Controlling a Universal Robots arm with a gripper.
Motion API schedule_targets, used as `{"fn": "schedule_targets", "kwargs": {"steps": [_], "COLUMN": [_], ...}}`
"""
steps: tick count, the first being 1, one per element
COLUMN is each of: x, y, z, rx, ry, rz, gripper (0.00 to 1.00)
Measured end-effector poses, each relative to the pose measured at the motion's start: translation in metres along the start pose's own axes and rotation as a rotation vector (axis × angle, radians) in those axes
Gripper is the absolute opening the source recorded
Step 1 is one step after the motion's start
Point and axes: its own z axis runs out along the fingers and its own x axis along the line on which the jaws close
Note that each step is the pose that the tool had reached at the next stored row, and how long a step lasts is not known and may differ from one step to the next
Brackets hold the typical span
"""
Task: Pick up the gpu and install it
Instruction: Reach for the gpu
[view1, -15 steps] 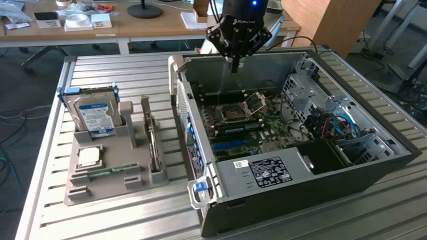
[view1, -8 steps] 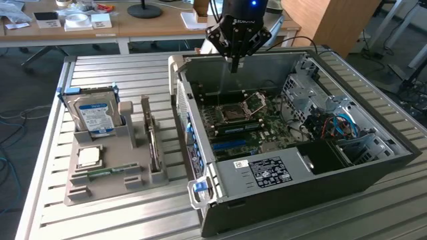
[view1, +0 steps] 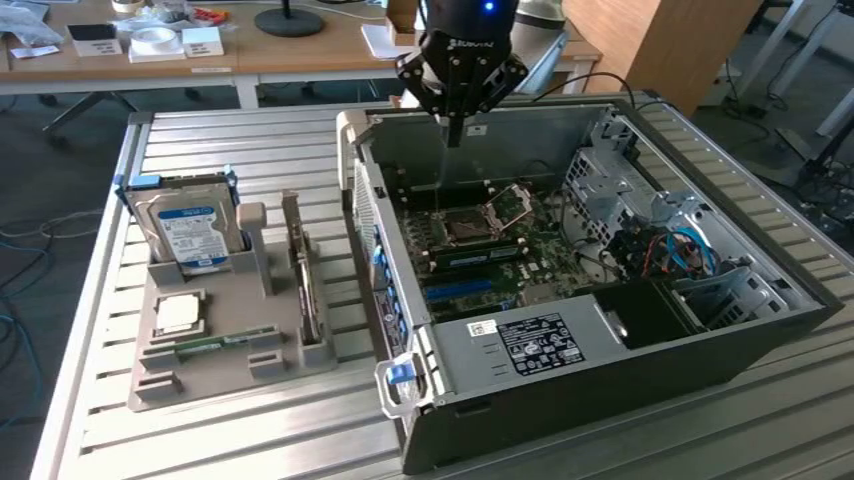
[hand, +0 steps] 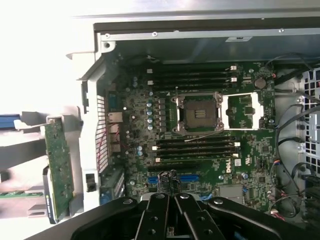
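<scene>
Nearest the exterior camera, a slatted metal table (view1: 200, 440) carries an open computer case (view1: 641, 385) lying on its side, with a white-labelled black cover (view1: 534, 345) at the near end. On the exterior view's left of the case sits a grey fixture tray (view1: 214, 385). From its near end back it holds a narrow green memory stick (view1: 214, 346), a square processor chip (view1: 179, 314) and a silver hard drive (view1: 194, 232) with a blue label, standing upright. The gpu (view1: 306, 290) stands on edge in a slot along the tray's case-side edge, just beside the case wall but outside it. It is seen edge-on here, so its cooler cannot be made out. The wrist view shows its green board (hand: 58, 167) upright in the grey holder, apart from the case. Inside the case lies the motherboard (view1: 487, 255), with blue expansion slots (view1: 461, 290) toward the near side and the open processor socket (view1: 470, 228) beyond them. The gripper (view1: 454, 135) hangs over the motherboard, pointing down into the interior. Its fingers are pressed together and clasp nothing — it is well apart from the gpu. In the wrist view the closed gripper (hand: 169, 182) overlaps the blue slots (hand: 190, 177), with the socket (hand: 199, 112) farther off. Beyond the table stand wooden desks (view1: 267, 55) with small items.
</scene>
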Motion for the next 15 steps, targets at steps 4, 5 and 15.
{"fn": "schedule_targets", "kwargs": {"steps": [4,5,15], "x": [0.009,0.011,0.04], "y": [-0.0006,-0.0008,-0.0031], "z": [0.0001,0.0002,0.0013], "rx": [0.0,0.0,0.0004], "ry": [0.0,0.0,0.0], "rz": [0.0,0.0,0.0], "gripper": [0.11,0.11,0.11]}}
